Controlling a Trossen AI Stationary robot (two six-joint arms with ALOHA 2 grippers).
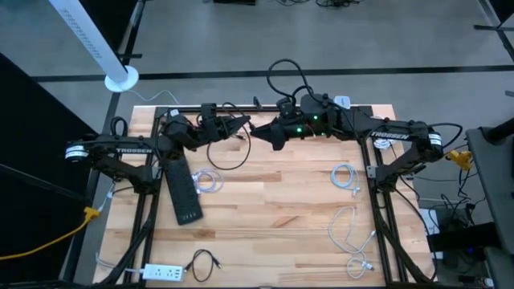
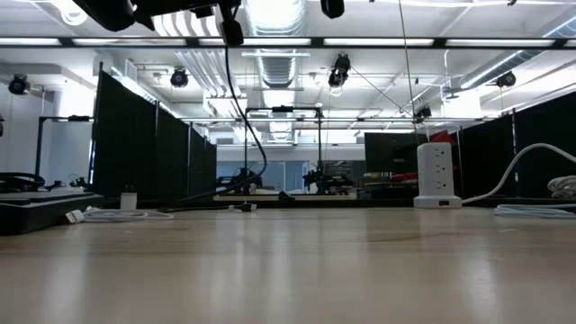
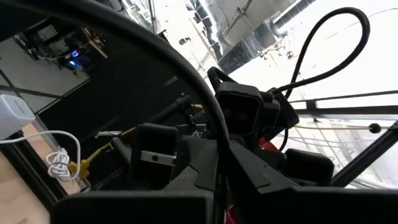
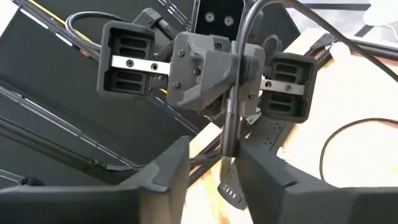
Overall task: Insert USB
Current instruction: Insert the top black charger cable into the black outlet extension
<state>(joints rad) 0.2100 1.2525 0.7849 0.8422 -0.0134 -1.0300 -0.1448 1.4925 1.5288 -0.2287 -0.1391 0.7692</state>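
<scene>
We are seeing a pale wooden desk (image 1: 265, 217) showing light butcher-block strips across the middle of the high view. A black power strip (image 1: 181, 191) is lying at centre left, and a white one (image 1: 163, 273) is sitting at lower left. White coiled cables (image 1: 345, 177) are showing at centre right, a black cable (image 1: 202, 262) at the bottom. A yellow cable (image 1: 48, 241) is running at far left. Both arms are looking dark, and a green light (image 1: 299, 128) is glowing at upper centre.
</scene>
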